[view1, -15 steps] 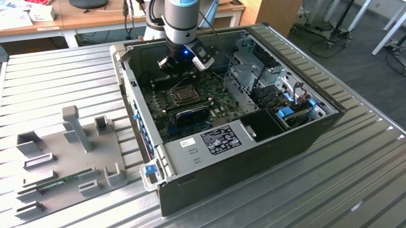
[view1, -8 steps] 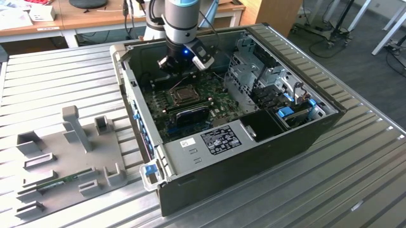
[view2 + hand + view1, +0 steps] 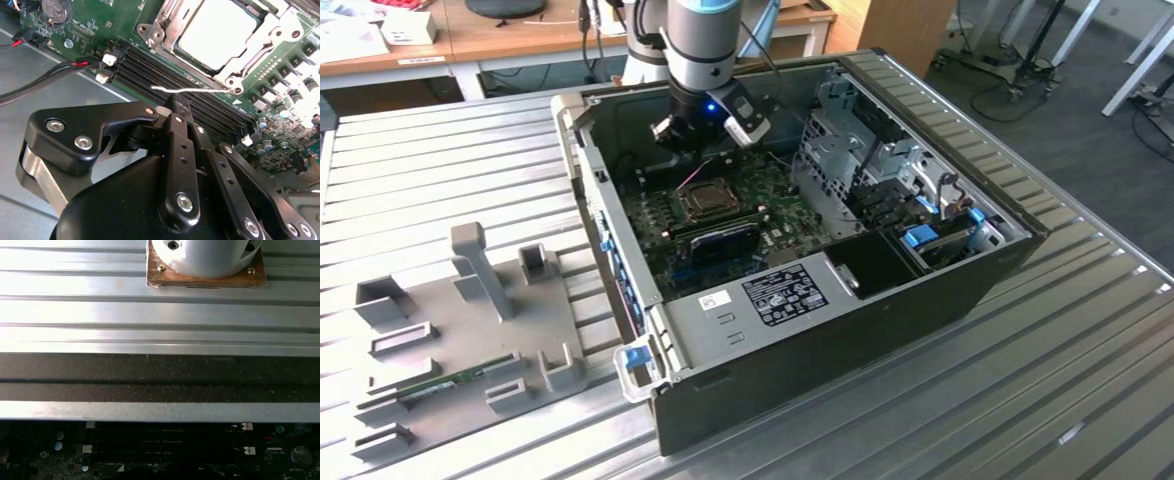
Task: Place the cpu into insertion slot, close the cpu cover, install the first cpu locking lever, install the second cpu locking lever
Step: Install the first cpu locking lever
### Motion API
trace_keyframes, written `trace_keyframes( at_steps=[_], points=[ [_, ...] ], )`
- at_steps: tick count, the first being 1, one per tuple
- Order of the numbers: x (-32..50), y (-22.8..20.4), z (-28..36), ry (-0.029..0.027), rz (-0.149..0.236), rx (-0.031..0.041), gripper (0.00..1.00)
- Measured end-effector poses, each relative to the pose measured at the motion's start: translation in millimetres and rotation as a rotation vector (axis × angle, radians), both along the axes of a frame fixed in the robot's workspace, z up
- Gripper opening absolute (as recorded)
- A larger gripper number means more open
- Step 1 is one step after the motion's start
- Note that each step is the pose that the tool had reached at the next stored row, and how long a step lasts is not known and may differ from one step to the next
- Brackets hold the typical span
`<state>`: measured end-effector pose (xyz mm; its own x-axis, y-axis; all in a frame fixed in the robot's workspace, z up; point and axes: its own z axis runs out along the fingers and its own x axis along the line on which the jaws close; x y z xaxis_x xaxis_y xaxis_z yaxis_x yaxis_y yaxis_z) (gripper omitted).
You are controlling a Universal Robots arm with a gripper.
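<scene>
Second wrist view: cpu (image 3: 215,32) beyond end effector (image 3: 180,106)

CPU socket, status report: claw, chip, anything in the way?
Claw shut, tips right by a wire locking lever. CPU seated, cpu cover down over it. Nothing blocking that I can see.

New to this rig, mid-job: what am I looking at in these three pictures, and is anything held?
One arm reaches into an open computer case lying on a slatted metal table. The exterior view looks on from off the arm; both wrist views ride on it. In the second wrist view the gripper is close by a wire lever beside the cpu, which lies framed by its silver cover. The first wrist view shows table slats and memory slots. A grey tray lies at the exterior view's left. Nothing is gripped.
</scene>
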<state>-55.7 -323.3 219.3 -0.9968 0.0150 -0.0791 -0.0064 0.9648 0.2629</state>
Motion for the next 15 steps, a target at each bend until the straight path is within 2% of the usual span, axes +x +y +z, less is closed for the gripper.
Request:
trace_keyframes(
  at_steps=[1,2,8,15],
  points=[
    [0.0,-0.2,0.0,0.0001,0.000,0.0083,0.10],
    [-0.1,-0.2,0.0,0.0000,0.000,0.0112,0.10],
    [0.0,-0.2,0.0,0.0001,0.004,0.0115,0.10],
    [-0.1,-0.2,0.1,-0.0017,0.072,0.0122,0.10]
  ],
)
